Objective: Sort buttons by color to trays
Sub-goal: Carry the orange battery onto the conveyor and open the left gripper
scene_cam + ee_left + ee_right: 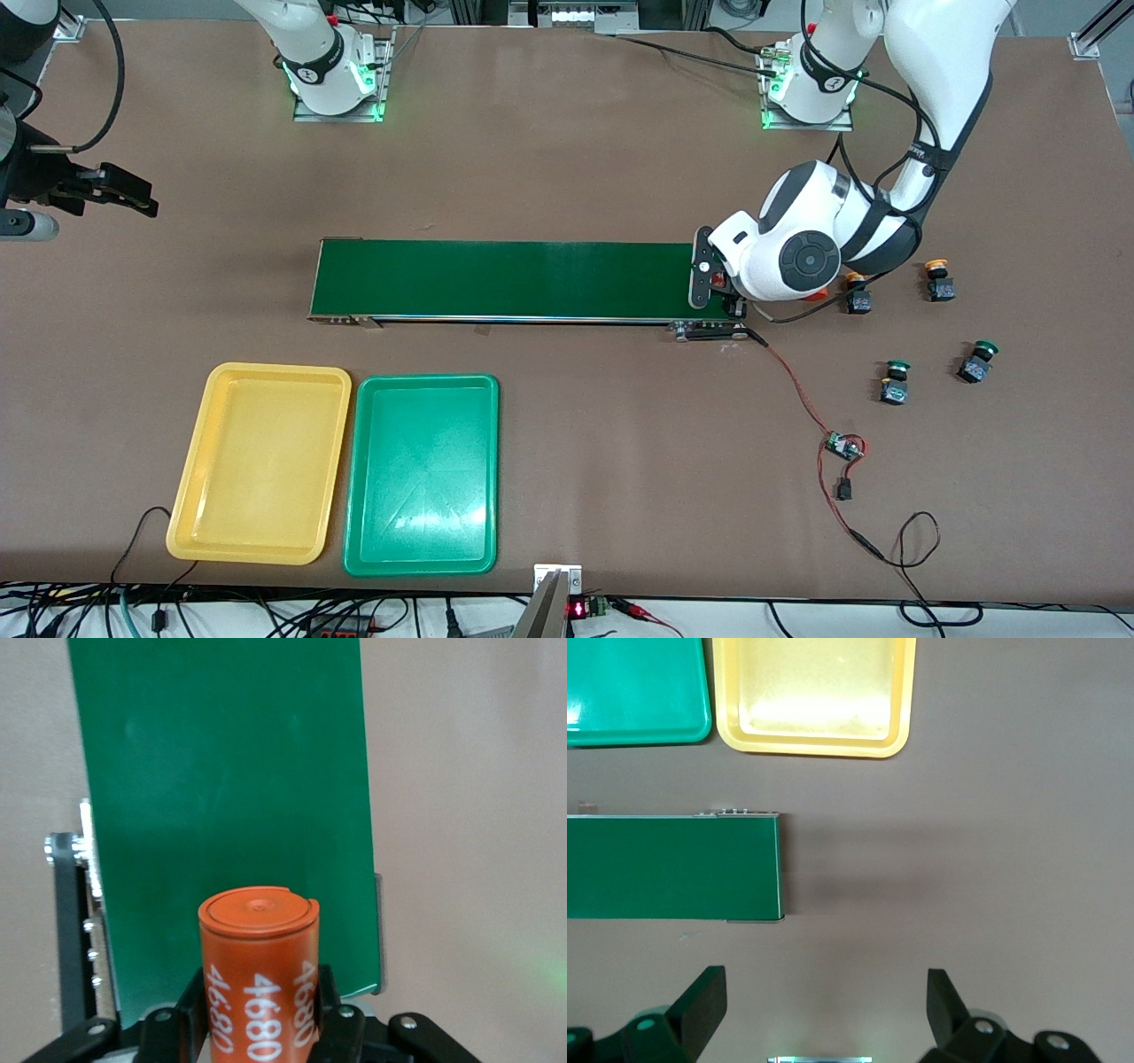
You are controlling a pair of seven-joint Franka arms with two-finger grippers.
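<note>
Left pincer (pixel 261 1028): grips orange "4680" cylinder (pixel 260 979) over conveyor belt (pixel 505 279); lower it upright, release gently.
Right pincer (pixel 824 1010): wide, waiting.

This is a robotics lab, set up as a test bench rather than a working factory floor. A wide brown table (pixel 567 159) carries two white arm bases (pixel 337 75) bolted to metal plates, each glowing green at the foot. A short dark-green conveyor belt (pixel 505 279) lies in the middle of the table, wired by a loose red-and-black lead (pixel 802 399) to a small bare circuit board (pixel 842 446). Bundles of cables (pixel 221 616) trail along the table edge nearest the front camera, beside a small red digital display (pixel 576 610). Aluminium framing (pixel 1094 35) stands at the corner by the left arm's base.
</note>
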